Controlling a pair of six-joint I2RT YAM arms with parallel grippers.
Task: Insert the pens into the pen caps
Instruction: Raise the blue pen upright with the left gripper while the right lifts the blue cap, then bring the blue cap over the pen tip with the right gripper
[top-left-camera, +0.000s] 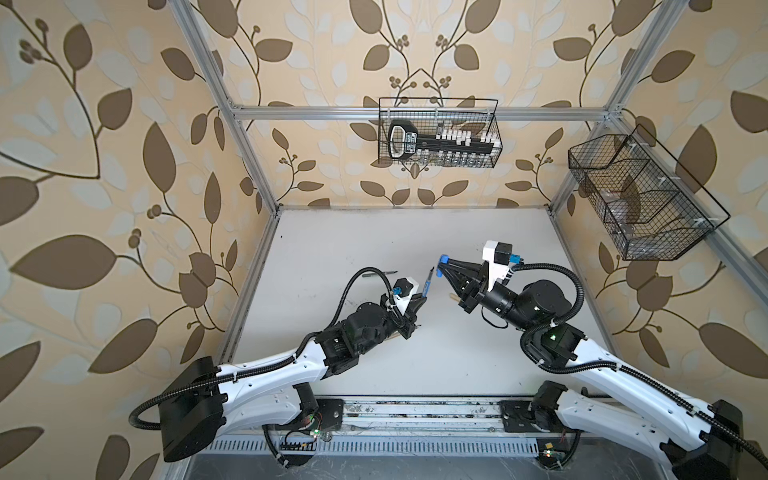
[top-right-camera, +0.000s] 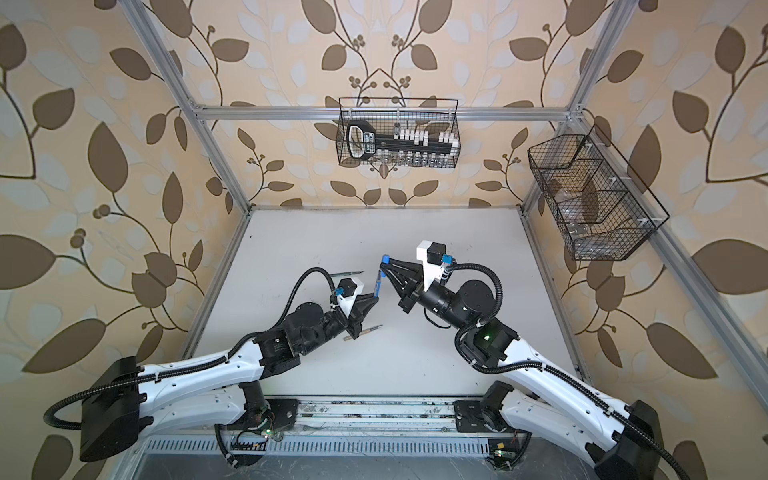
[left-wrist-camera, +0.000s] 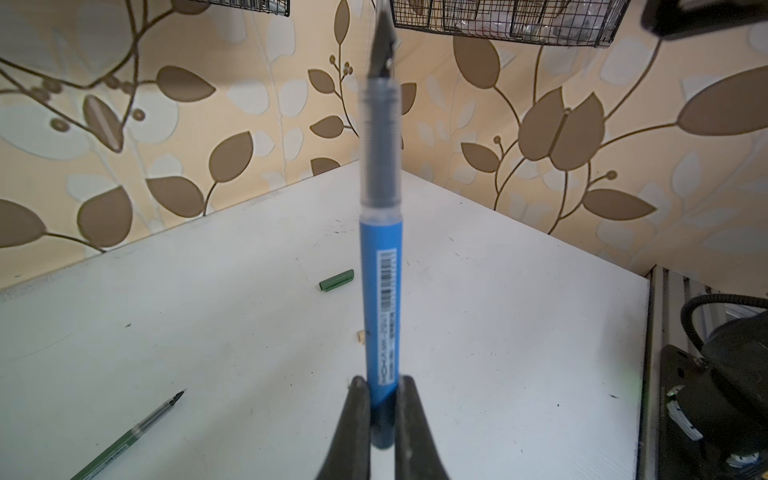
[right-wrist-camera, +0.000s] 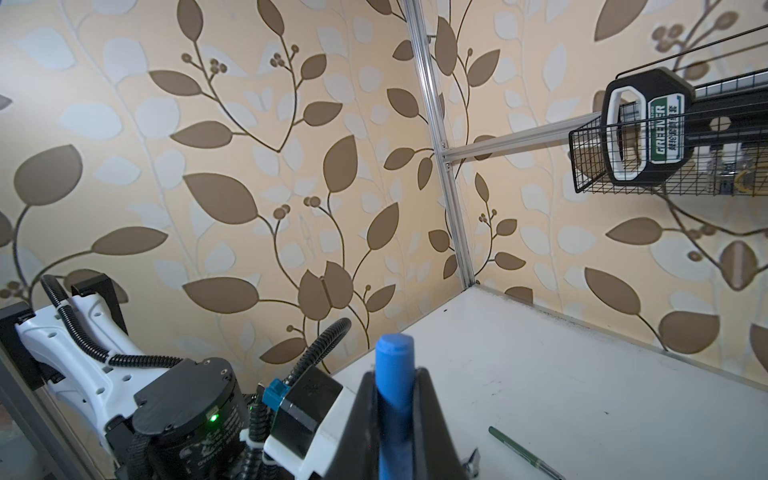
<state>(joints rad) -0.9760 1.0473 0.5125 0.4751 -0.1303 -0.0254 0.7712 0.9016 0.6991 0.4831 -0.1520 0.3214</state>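
1. Green pen: lies flat on the white table, far left, uncapped.
2. Left gripper: jaws pinched on the tail end of the blue pen. The pen is held off the table with its dark tip bare, close to the blue cap but not inside it. The barrel carries a white barcode sticker, and its small print is too blurred to read.
3. Tan pen: on the table just beside the left wrist.
4. Green cap: lies on the table, apart from the pens.
5. Tan cap: on the table beside the right gripper.
6. Right gripper: jaws clamped on the blue cap, raised above the table.
7. Back-wall wire basket: holds a black tool case labelled "GREENER".
8. Side wire basket: its contents are unclear.
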